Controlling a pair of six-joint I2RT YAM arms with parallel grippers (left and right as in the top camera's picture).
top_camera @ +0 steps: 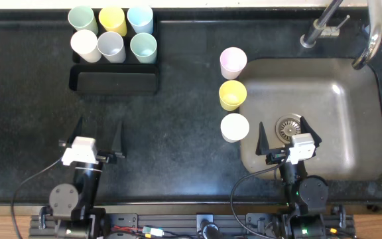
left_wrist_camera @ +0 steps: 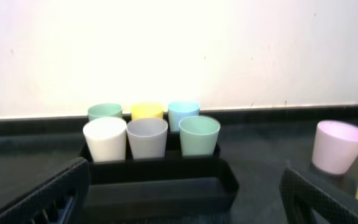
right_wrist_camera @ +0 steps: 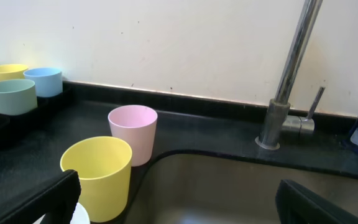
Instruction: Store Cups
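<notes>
Black stone worktop [top_camera: 184,133] lay under both arms, with a steel sink [top_camera: 350,119] let into it on the right. The left gripper [top_camera: 99,133] hovered over the worktop, its jaws spread wide and holding nothing. Straight ahead of it stood a black rack [top_camera: 115,81], with a long trough on the side nearest the gripper. Beyond the trough stood two rows of upright cups. The white racked cup [top_camera: 85,45], grey cup [top_camera: 111,46] and green cup [top_camera: 143,47] were closer to the gripper. The mint cup [top_camera: 83,18], yellow racked cup [top_camera: 112,20] and blue cup [top_camera: 140,18] were behind them by the wall. The right gripper [top_camera: 285,133] hung above the sink basin, jaws likewise parted and gripping nothing, with the drain [top_camera: 288,126] just ahead of it. To its left, along the sink's rim, three loose cups stood upright in a line. The loose white cup [top_camera: 235,127] stood just beside its left finger, the loose yellow cup [top_camera: 232,94] farther ahead, and the pink cup [top_camera: 233,62] farthest. A steel tap [top_camera: 323,23] rose well ahead of this gripper, a little to its right.
</notes>
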